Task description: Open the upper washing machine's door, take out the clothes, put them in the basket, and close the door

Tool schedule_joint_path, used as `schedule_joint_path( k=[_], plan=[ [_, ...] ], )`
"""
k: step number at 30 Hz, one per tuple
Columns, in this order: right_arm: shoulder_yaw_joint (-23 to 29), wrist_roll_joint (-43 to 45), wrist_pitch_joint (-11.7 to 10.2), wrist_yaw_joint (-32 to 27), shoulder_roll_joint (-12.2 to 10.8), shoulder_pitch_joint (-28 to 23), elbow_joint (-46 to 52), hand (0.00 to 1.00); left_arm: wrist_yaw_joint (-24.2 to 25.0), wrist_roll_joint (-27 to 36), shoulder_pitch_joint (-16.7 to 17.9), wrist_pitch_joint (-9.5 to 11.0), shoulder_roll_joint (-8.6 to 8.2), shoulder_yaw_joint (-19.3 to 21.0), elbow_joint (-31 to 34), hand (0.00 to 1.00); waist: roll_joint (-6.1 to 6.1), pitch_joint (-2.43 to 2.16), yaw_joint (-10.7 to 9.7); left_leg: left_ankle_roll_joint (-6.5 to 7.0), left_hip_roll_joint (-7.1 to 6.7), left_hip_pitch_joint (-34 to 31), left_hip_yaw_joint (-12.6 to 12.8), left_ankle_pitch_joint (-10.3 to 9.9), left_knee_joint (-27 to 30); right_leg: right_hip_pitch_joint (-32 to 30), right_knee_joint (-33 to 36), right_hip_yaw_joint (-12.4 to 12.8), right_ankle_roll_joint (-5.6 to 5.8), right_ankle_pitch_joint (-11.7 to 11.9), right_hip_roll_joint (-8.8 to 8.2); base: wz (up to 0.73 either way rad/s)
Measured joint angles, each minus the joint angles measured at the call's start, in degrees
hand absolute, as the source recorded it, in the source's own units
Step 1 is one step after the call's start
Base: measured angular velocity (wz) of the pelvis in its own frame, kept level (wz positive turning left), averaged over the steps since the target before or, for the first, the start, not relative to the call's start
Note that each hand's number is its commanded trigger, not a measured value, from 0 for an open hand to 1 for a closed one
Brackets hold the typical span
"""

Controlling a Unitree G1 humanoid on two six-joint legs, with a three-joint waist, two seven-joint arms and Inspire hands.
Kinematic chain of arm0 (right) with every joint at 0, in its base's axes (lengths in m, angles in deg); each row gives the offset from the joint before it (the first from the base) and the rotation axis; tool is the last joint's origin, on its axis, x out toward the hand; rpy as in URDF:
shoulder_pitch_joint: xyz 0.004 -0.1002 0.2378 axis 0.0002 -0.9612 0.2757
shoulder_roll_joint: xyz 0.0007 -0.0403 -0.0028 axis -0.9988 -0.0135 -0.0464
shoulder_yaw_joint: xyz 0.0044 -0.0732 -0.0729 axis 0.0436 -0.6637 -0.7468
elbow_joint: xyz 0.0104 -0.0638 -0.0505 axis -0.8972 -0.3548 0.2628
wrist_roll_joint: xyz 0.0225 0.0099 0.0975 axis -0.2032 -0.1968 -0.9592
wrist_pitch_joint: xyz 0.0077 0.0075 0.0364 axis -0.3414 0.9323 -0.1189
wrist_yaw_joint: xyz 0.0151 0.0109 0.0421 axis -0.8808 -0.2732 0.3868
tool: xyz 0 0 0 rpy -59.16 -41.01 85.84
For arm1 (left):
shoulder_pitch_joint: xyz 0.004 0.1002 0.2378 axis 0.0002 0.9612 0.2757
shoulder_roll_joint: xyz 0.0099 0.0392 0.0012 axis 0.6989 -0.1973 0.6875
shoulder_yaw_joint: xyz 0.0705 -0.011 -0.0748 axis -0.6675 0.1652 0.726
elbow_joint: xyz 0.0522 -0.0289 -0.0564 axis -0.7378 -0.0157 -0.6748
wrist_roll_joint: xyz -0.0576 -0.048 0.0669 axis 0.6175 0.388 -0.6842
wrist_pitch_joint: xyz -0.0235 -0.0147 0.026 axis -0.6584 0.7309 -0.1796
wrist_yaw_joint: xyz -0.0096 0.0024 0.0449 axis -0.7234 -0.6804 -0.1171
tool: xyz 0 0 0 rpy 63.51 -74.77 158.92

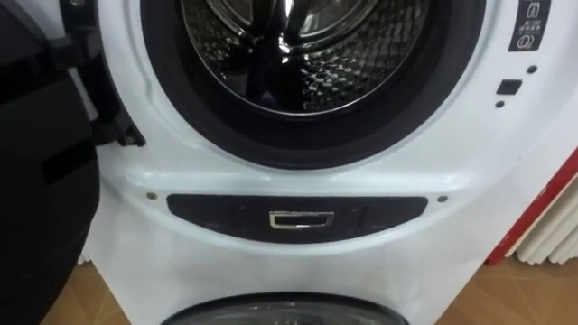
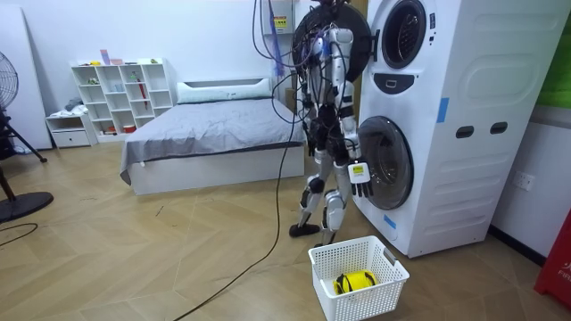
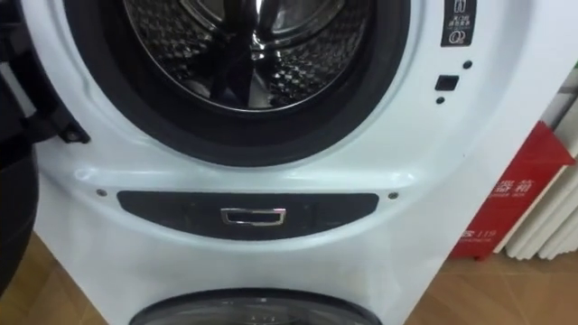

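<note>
Room view: the robot stands upright on the wooden plank floor point(image 2: 134, 250), close up against the front of a tall white stacked washing machine point(image 2: 464, 134), with its head level with the upper drum. The upper unit's round dark door point(image 1: 36, 181) is swung open towards the robot's left. The round lower door point(image 2: 384, 165) is shut.

A broad stretch of floor lies open behind the robot, reaching to the grey-covered bed point(image 2: 214, 134). Near its feet, by the machine's lower front corner, sits a white slatted plastic basket point(image 2: 366, 301). A yellow bundle point(image 2: 355, 282), apparently cloth, lies inside at the bottom.

The right hand point(image 2: 359, 174) hangs low at the robot's side, just in front of the lower door and apart from the basket. Its fingers are open and hold nothing.

In the eye views, the upper opening's dark grey rubber rim point(image 1: 298, 144) rings a dimpled steel drum point(image 1: 298, 54), whose bare metal wall shows across the visible part. Below the rim, a dark oval panel point(image 1: 379, 215) carries a small chrome handle point(image 1: 289, 220). A red upright object point(image 3: 519, 194) stands near the machine's right edge.
</note>
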Motion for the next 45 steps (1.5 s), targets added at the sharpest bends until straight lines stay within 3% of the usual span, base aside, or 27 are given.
schedule_joint_path(
  k=[2, 4, 5, 6, 7, 9, 10, 11, 13, 15, 17, 18, 20, 21, 22, 23, 24, 25, 27, 28, 29, 31, 32, 36, 41, 45],
  plan=[
    [0.07, 2.15, 0.20, -0.08, 0.12, 0.38, 0.89, 0.00, 0.54, -0.01, -0.27, -1.03, 0.46, 0.09, 1.06, 0.00, 0.09, -0.12, 0.28, -0.85, 0.64, -2.50, -0.75, -0.57, 5.53, -0.96, 0.36, -0.63, -1.18, -0.68, 0.08, -0.03],
    [0.05, 4.11, 0.12, -0.02, 0.73, 0.44, 1.83, 0.00, 1.38, -0.12, -1.44, -1.81, 0.50, -0.35, 1.45, 0.00, 0.73, 0.09, -0.12, -0.78, 2.66, -5.25, -1.07, -1.79, 12.69, -1.54, 1.16, -3.08, -2.45, -0.84, 0.89, -0.03],
    [-0.08, 4.73, 0.08, -0.13, 1.63, 0.42, 2.03, 0.00, 1.97, -0.01, -1.55, -2.15, 0.25, -0.95, 1.35, 0.00, 1.80, 0.24, -0.10, -0.94, 4.45, -5.28, -0.19, -2.47, 18.16, -1.55, 1.48, -4.85, -3.15, -0.94, 1.99, -0.17],
    [-0.05, 5.14, -0.10, -0.25, 2.11, 0.51, 2.46, 0.00, 2.53, 0.04, -1.68, -2.25, -0.02, -1.29, 1.46, 0.00, 3.04, 0.01, -0.88, -1.20, 5.16, -3.83, -0.81, -2.63, 20.71, -1.77, 1.61, -6.74, -3.62, -0.87, 2.62, -0.13],
    [-0.04, 5.17, -0.29, -0.35, 2.15, 0.80, 2.50, 0.00, 2.69, 0.03, -2.09, -2.26, -0.15, -1.32, 1.48, 0.00, 3.39, -0.02, -1.23, -1.25, 5.04, -3.01, -1.68, -2.65, 21.08, -2.28, 1.87, -7.59, -3.74, -0.87, 2.71, 0.20],
    [1.55, 4.34, -1.00, -0.31, 1.58, 1.08, 2.68, 0.00, 3.13, -0.03, -5.59, -2.22, -0.63, -1.48, 1.88, 0.00, 4.10, -0.20, -3.74, -1.93, 3.93, 0.99, -4.05, -2.58, 16.27, -5.11, 2.87, -10.32, -4.20, -0.41, 2.70, 0.55],
    [2.34, 4.34, -1.06, -0.31, 1.45, 1.11, 2.72, 0.00, 3.19, -0.05, -6.26, -2.18, -0.75, -1.72, 2.50, 0.00, 4.34, -0.03, -4.02, -2.66, 3.84, 2.27, -4.88, -3.07, 13.65, -5.88, 3.15, -10.92, -4.28, -0.10, 2.71, 0.53],
    [2.60, 4.43, -1.13, -0.31, 1.45, 1.63, 2.83, 0.00, 3.20, -0.08, -7.66, -1.98, -0.75, -2.63, 3.90, 0.00, 4.64, -0.09, -4.21, -3.44, 3.93, 4.57, -5.21, -4.46, 7.39, -7.50, 3.22, -11.97, -4.38, 0.66, 2.70, 0.32],
    [3.28, 4.48, -1.14, -0.24, 1.27, 2.39, 2.68, 0.00, 3.25, -0.09, -10.00, -0.68, -0.73, -3.73, 5.39, 0.00, 4.15, 0.19, -3.71, -3.16, 3.90, 6.85, -5.16, -5.69, -0.94, -9.82, 3.09, -12.39, -4.57, 2.41, 2.44, 0.11],
    [3.34, 4.19, -1.12, -0.47, 1.26, 2.19, 3.51, 0.00, 3.24, -0.09, -10.53, 0.79, -0.95, -6.00, 4.58, 0.00, 4.39, 0.13, -3.29, -2.14, 3.53, 8.06, -4.45, -6.40, -7.58, -11.24, 2.38, -12.53, -4.31, 5.08, 2.35, -0.04],
    [3.48, 3.64, -0.87, -0.72, 0.87, 1.30, 3.93, 0.00, 3.24, 0.13, -10.39, 0.70, -1.05, -6.59, 2.26, 0.00, 3.87, 0.06, -3.25, 0.57, 1.74, 7.71, -4.11, -5.66, -8.72, -11.41, 1.02, -11.80, -3.98, 7.65, 1.52, -0.09],
    [3.95, 3.20, -0.83, -0.78, 0.80, 0.70, 4.32, 0.00, 3.25, 0.30, -9.71, 0.37, -1.09, -6.80, 1.29, 0.00, 3.45, -0.27, -3.52, 1.98, 0.77, 7.10, -3.41, -4.87, -8.66, -11.41, -0.22, -11.02, -3.46, 9.67, 0.69, -0.13],
    [4.65, 2.42, -0.89, -0.89, 0.89, -0.12, 5.16, 0.00, 3.26, 0.77, -8.20, 0.39, -1.13, -6.99, 0.30, 0.00, 3.05, -0.46, -3.82, 3.81, -1.10, 6.35, -1.89, -3.83, -8.77, -11.43, -2.38, -8.96, -2.35, 13.17, -0.37, -0.13],
    [4.84, 1.87, -0.90, -0.98, 1.07, -0.22, 5.84, 0.00, 3.27, 1.81, -7.96, 0.39, -1.11, -6.83, -0.92, 0.00, 3.07, -0.41, -3.82, 4.80, -1.93, 5.52, -0.97, -3.04, -8.67, -11.46, -3.58, -6.62, -0.63, 15.70, -1.17, -0.04],
    [5.24, 1.59, -0.87, -0.99, 1.09, -0.37, 5.82, 0.00, 3.27, 1.94, -7.81, 0.42, -1.02, -6.86, -1.45, 0.00, 3.19, -0.36, -3.92, 5.07, -2.11, 5.04, -0.36, -2.54, -8.54, -11.57, -2.86, -5.09, 0.63, 15.63, -1.67, 0.39],
    [6.77, 0.35, -0.72, -0.97, 1.01, -1.29, 5.85, 0.00, 3.27, 1.82, -7.70, 0.44, -0.91, -7.28, -2.66, 0.00, 3.53, -0.13, -5.42, 4.91, -1.76, 4.84, 2.40, -1.52, -8.85, -11.70, 3.36, -4.06, 2.83, 10.91, -3.69, 0.81],
    [7.56, -1.08, -0.74, -1.08, 1.16, -2.11, 6.01, 0.00, 3.26, 1.69, -7.47, 0.47, -0.82, -7.65, -2.87, 0.00, 3.59, -0.48, -5.98, 4.80, -1.87, 4.83, 3.44, 0.01, -10.09, -11.33, 10.39, -3.76, 3.89, 5.70, -5.82, 0.81],
    [7.83, -1.27, -0.79, -1.21, 1.24, -2.29, 6.07, 0.00, 3.27, 1.66, -7.41, 0.56, -0.85, -7.52, -2.79, 0.00, 3.53, -0.53, -5.69, 4.80, -1.98, 4.93, 3.97, 0.69, -10.86, -10.88, 13.71, -3.40, 4.03, 3.57, -6.74, 0.62],
    [7.18, -0.59, -0.87, -1.72, 1.28, -2.65, 4.98, 0.00, 3.26, 1.49, -6.90, 0.61, -0.19, -6.72, -2.28, 0.00, 2.47, -0.64, -5.38, 4.24, -1.96, 4.89, 6.80, 2.28, -12.07, -5.13, 19.03, -1.32, 5.82, -3.48, -9.65, 0.38],
    [7.15, 0.03, -0.87, -1.72, 1.27, -2.54, 4.46, 0.00, 3.27, 1.38, -6.64, 0.61, -0.14, -6.14, -2.14, 0.00, 2.15, -0.61, -5.04, 4.09, -2.09, 4.80, 7.29, 2.45, -12.07, -3.57, 18.63, -0.52, 6.08, -4.59, -9.85, 0.00],
    [6.74, 1.11, -0.86, -1.88, 1.22, -2.51, 4.13, 0.00, 3.29, 1.47, -6.00, 0.56, -0.13, -5.00, -2.08, 0.00, 1.25, -0.87, -4.02, 3.73, -2.30, 4.46, 8.28, 2.51, -11.63, -1.47, 16.08, 0.44, 6.75, -5.86, -10.09, -0.26],
    [6.37, 2.55, -0.86, -2.13, 0.85, -2.48, 4.03, 0.00, 3.39, 1.51, -5.45, 0.44, 0.01, -4.24, -2.13, 0.00, 0.72, -0.74, -3.51, 2.38, -2.49, 3.71, 8.38, 2.84, -10.96, 0.24, 9.33, 0.51, 6.74, -6.33, -8.77, -0.38],
    [6.18, 3.29, -0.86, -2.24, 0.77, -2.11, 4.13, 0.00, 3.37, 1.66, -5.31, 0.46, -0.33, -3.39, -2.13, 0.00, 0.87, -0.64, -2.75, 2.17, -2.40, 3.51, 8.85, 3.40, -11.04, 0.25, 6.86, 1.43, 5.39, -5.48, -7.68, -0.44],
    [2.10, 4.77, -0.88, -2.66, 0.70, -0.51, 4.13, 0.00, 3.36, 2.80, -5.21, 0.66, -0.15, -3.48, -2.13, 0.00, -0.03, -0.39, -2.07, 1.04, -0.45, 3.41, 9.78, 4.53, -11.47, 0.68, 3.04, 2.64, 3.76, -3.05, -5.01, -0.27],
    [-0.23, 4.44, -2.52, -2.88, 0.45, 1.33, 4.23, 0.00, 3.36, 3.19, -5.23, 2.23, -0.29, -3.62, -2.08, 0.00, -1.00, -0.55, -1.25, 0.18, 0.78, 2.64, 9.67, 4.36, -10.92, 0.42, 1.92, 2.94, 2.96, -2.40, -3.68, -0.07],
    [-0.09, 5.19, -3.53, -3.06, 0.46, 1.42, 4.23, 0.00, 3.67, 3.98, -4.95, 2.72, -0.26, -3.44, -2.19, 0.00, -0.53, -0.25, 0.01, -0.20, 1.17, 2.73, 9.18, 4.11, -10.67, 0.87, 0.80, 3.54, 2.76, -2.30, -3.12, -0.09]
  ],
)
